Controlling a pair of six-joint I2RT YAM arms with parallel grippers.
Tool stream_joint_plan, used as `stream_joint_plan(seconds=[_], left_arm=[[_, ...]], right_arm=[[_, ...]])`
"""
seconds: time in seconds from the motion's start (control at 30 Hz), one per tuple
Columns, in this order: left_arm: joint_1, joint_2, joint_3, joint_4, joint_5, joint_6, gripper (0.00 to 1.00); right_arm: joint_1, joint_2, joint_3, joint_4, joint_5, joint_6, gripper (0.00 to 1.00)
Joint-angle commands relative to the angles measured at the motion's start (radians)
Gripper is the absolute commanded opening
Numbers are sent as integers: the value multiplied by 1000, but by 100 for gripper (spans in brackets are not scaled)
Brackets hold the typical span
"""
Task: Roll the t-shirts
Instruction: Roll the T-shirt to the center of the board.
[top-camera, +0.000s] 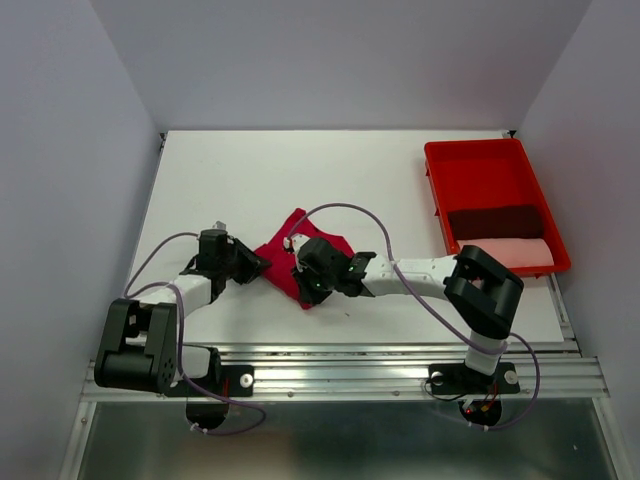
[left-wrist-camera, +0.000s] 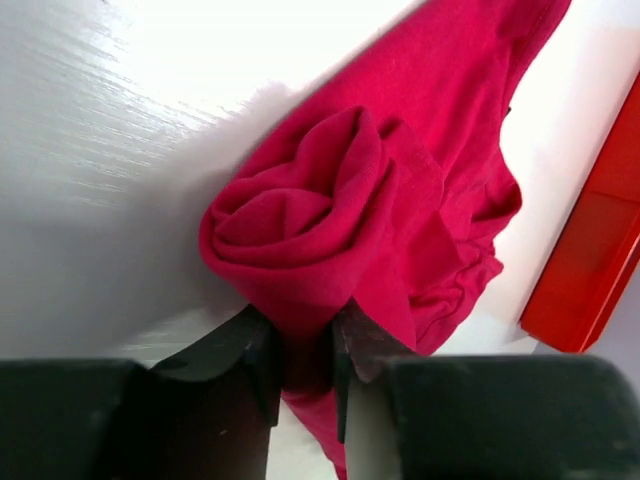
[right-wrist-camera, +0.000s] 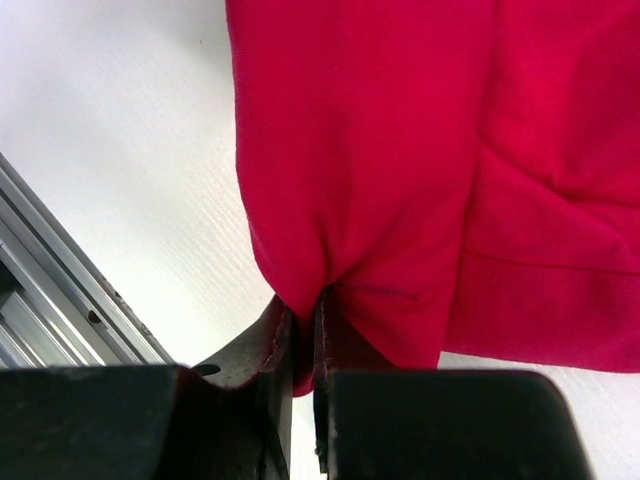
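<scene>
White table (top-camera: 250, 180) bears a limp, light crimson t-shirt (top-camera: 283, 255), pinched at its roll by the left gripper (left-wrist-camera: 305, 355) and at a fold by the right gripper (right-wrist-camera: 303, 335).

Lab test cell: white table (top-camera: 330, 170), plain walls (top-camera: 60, 150), aluminium rail (top-camera: 340, 375).

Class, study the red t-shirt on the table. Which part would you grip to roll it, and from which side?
Grip the t-shirt just below its rolled end, coming in low from the left, facing the spiral. There the bunched cloth gives a thick fold to pinch; the flat part likely offers none. The left gripper pinches there; the right gripper pinches an edge fold.
</scene>
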Motion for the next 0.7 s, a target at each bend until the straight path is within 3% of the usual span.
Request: stream_joint_plan(seconds=[0.0, 0.07, 0.1, 0.13, 0.37, 0.67], left_arm=[[4, -5, 54, 7, -12, 10, 19], [4, -17, 67, -42, -26, 14, 0], [4, -25, 89, -66, -29, 21, 0], [4, -29, 103, -89, -34, 27, 0], [4, -43, 204, -286, -60, 47, 0], [4, -10, 250, -327, -49, 50, 0]], right_arm=[[2, -53, 6, 8, 25, -27, 15], [2, -56, 22, -19, 61, -45, 32], [2, -63, 28, -41, 80, -53, 47], [2, -70, 33, -52, 86, -64, 53], [70, -100, 89, -132, 326, -172, 73], [188, -31, 140, -131, 525, -257, 84]])
